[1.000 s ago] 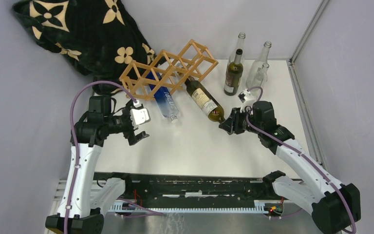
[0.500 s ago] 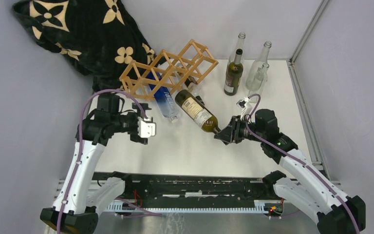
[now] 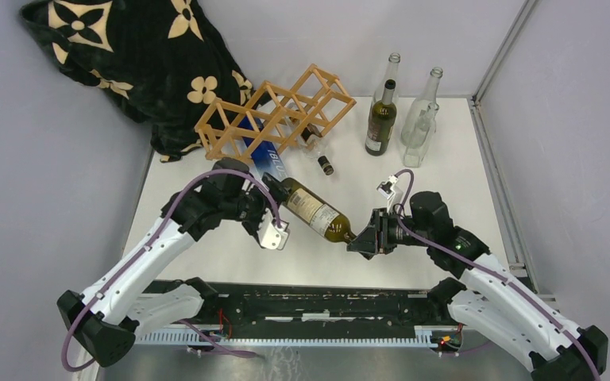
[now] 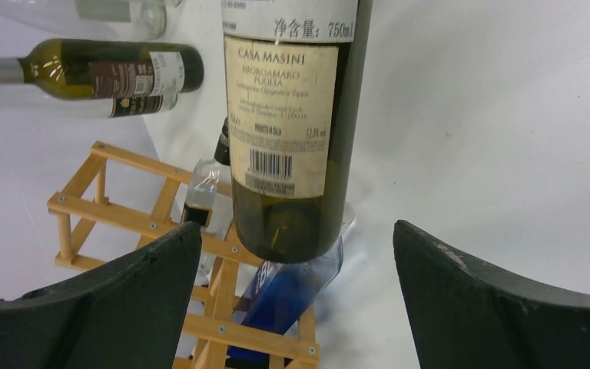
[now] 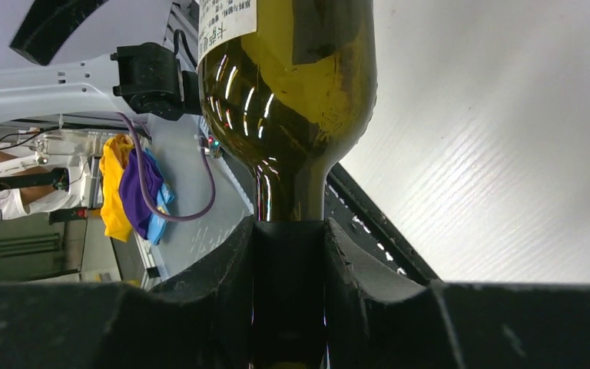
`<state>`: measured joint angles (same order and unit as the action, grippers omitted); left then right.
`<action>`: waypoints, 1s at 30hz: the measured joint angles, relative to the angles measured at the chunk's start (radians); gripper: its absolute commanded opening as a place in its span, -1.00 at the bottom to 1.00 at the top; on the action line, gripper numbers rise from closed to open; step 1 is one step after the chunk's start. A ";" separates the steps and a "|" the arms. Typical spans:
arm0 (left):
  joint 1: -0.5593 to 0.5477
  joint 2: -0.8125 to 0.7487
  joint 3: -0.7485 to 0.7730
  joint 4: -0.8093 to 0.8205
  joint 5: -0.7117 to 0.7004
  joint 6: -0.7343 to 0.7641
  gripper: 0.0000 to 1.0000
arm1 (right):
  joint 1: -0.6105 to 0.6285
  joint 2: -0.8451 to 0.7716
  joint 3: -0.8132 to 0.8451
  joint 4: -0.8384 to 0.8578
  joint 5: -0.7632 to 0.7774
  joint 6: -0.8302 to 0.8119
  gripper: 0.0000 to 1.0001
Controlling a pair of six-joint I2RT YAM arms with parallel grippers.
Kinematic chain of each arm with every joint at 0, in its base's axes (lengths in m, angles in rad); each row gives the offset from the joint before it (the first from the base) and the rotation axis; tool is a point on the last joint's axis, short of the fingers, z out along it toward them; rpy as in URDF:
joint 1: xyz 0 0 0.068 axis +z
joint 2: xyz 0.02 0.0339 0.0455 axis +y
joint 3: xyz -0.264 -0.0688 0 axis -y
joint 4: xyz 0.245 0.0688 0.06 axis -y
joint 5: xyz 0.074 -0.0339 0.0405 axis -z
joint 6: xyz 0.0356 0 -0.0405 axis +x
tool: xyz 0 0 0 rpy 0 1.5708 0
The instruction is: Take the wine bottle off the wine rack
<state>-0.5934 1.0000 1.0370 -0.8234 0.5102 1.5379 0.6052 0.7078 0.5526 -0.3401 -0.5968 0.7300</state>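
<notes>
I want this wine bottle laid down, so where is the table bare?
The table is bare on the right, between the standing bottles and the right arm, and in a strip along the near edge. Back left is crowded: rack, blue bottle, small bottle.

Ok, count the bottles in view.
7: wine bottle in right claw; blue bottle and small bottle in the wine rack; four standing bottles back-right. Others may be hidden.
</notes>
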 measured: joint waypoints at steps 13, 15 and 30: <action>-0.109 0.142 0.008 0.039 -0.178 -0.026 1.00 | 0.095 0.087 0.076 0.025 -0.011 0.025 -1.00; -0.110 0.165 0.016 0.035 -0.195 -0.038 1.00 | 0.108 0.106 0.089 0.026 0.002 0.025 -1.00; -0.110 0.198 0.041 0.002 -0.253 -0.114 -0.76 | 0.137 0.158 0.149 0.048 0.015 -0.024 -0.52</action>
<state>-0.7036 1.1984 1.0779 -0.8219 0.2569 1.4242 0.7425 0.8661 0.7013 -0.2916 -0.5819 0.7063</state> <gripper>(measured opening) 0.771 0.368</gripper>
